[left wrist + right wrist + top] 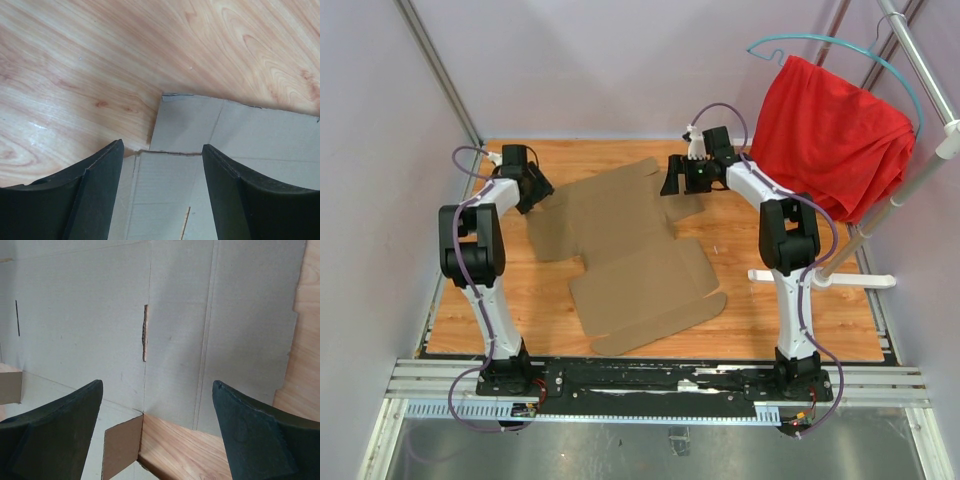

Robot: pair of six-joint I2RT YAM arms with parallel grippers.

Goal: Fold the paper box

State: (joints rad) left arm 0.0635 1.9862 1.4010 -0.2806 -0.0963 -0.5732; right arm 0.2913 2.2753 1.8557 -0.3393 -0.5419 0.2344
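- The box (630, 255) lies flat and unfolded on the table (760, 300), spread from the far middle toward the near edge, between the two arms.
- By its look it is light, thin corrugated card: stiff within each panel and willing to bend only along the pressed creases (and likely to slide on the smooth wood if pushed sideways rather than lifted).
- The best holds, I judge, are the free outer edges of the flaps, where a finger can get underneath; pinching mid-panel would only dent it.
- The left gripper (535, 195) hovers over the sheet's far-left corner, jaws well apart and nothing between them. Its wrist view shows a flap corner and a cut line under the gap.
- The right gripper (682, 182) hangs at the sheet's far-right edge, jaws spread wide and empty. Its wrist view shows creases, a short slit and the sheet's edge against wood.
- Bare wood shows to the left, right and near side of the sheet, so the flaps have room to swing up.
- The cloth (830, 130) on its rack (850, 280) hangs just behind the right arm; a wide elbow swing there could snag it.
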